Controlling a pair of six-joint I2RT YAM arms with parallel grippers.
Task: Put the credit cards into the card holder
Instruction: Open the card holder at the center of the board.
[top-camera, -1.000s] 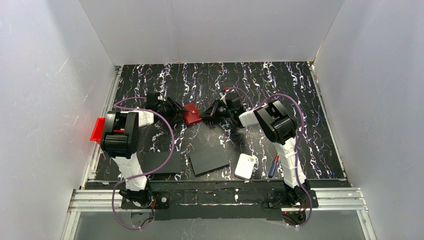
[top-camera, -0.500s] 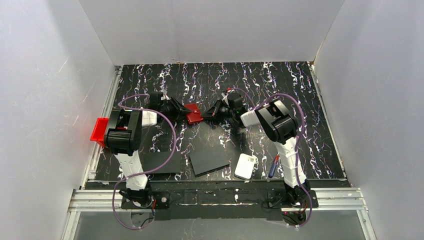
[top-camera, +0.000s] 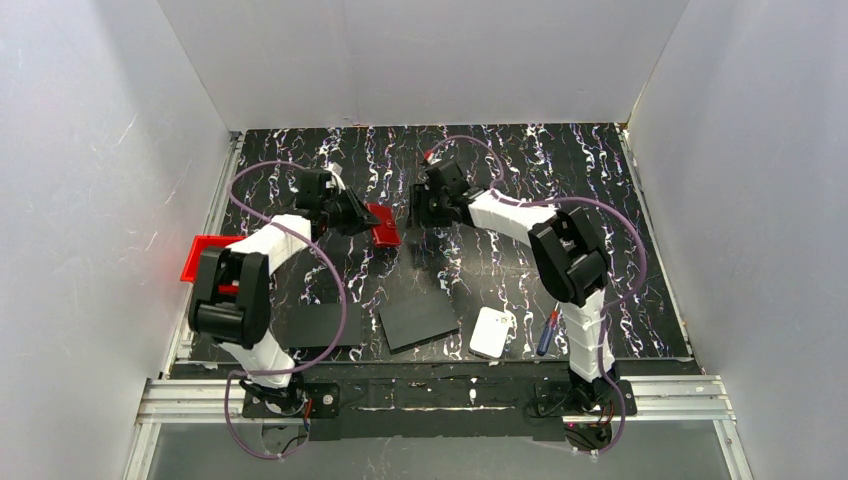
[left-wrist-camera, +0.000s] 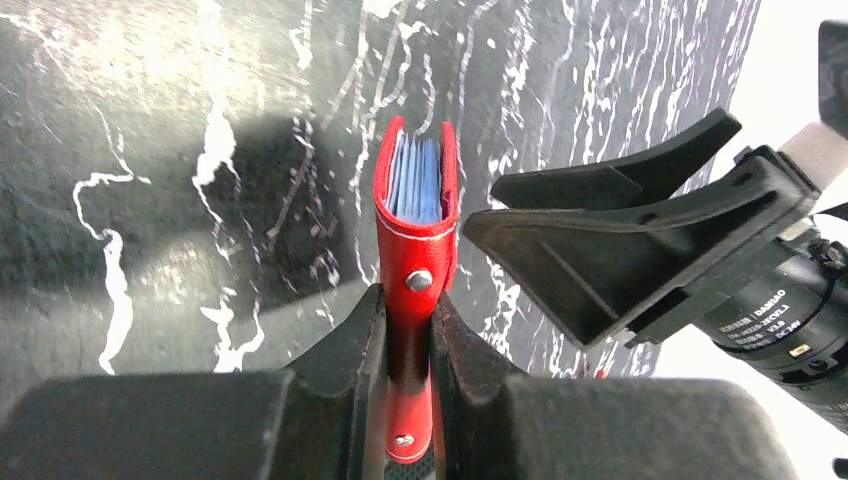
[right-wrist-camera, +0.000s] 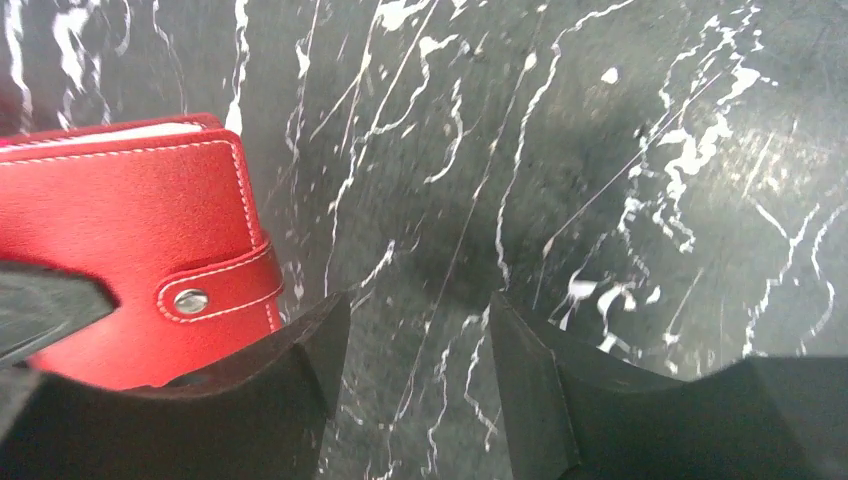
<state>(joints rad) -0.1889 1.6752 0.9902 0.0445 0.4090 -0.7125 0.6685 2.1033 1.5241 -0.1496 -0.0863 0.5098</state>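
Observation:
The card holder (left-wrist-camera: 415, 235), a red snap wallet with a metal stud, stands on edge over the black marbled table. My left gripper (left-wrist-camera: 408, 300) is shut on its lower spine. Pale blue credit cards (left-wrist-camera: 415, 180) sit packed inside its top opening, and a white edge shows along the holder (right-wrist-camera: 130, 220) in the right wrist view. In the top view the holder (top-camera: 384, 224) is mid-table, just right of my left gripper (top-camera: 362, 217). My right gripper (right-wrist-camera: 420, 320) is open and empty beside the holder, with bare table between its fingers (left-wrist-camera: 620, 230). In the top view it (top-camera: 420, 210) hangs just right of the holder.
A bright red bin (top-camera: 200, 256) sits at the table's left edge. Two black sheets (top-camera: 320, 325) (top-camera: 418, 320) lie near the front, with a white rounded pad (top-camera: 492, 332) and a pen (top-camera: 547, 332) to their right. White walls enclose the table.
My left gripper closed onto the card holder and both arms reached farther back. The right gripper opened and drew slightly away from the holder.

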